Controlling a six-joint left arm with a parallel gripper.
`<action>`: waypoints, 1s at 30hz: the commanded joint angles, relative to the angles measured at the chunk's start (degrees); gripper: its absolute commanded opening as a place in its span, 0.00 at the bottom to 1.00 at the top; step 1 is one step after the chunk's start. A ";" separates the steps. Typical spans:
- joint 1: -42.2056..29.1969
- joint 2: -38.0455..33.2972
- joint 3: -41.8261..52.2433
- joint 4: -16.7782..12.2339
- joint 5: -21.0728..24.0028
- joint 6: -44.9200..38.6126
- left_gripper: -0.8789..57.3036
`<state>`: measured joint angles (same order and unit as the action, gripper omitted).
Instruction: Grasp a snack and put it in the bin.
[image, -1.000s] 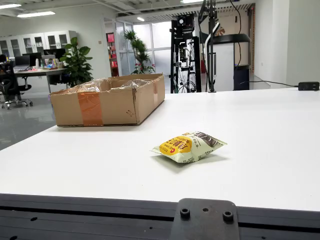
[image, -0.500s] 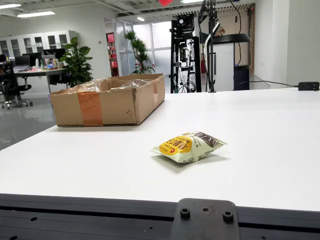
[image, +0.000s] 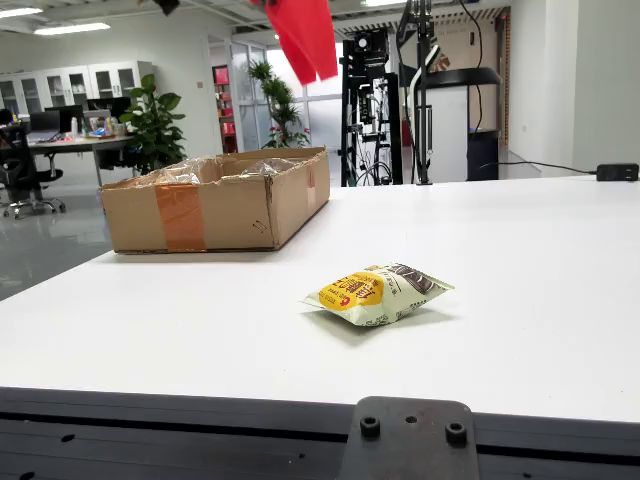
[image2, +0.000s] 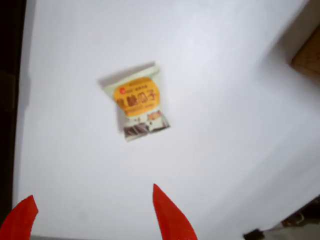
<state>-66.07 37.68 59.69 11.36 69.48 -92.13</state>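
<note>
Gripper (image2: 95, 217) wide open, empty, high above table (image: 520, 260). Centre over snack (image2: 137, 107), drop straight w/ fingers straddling it, then carry to box (image: 215, 200).

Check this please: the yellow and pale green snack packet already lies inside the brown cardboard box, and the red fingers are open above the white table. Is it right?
Not quite. The yellow and pale green snack packet lies on the white table, outside the brown cardboard box, as the side view shows. The red fingers are open above the table.
</note>
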 joint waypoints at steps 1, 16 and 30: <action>-0.42 4.62 -2.77 0.09 0.91 2.13 0.78; 1.38 25.91 -22.10 0.81 2.53 2.13 0.84; 4.32 36.61 -33.77 2.40 3.10 2.13 0.87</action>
<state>-62.01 74.11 26.00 13.56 72.58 -90.19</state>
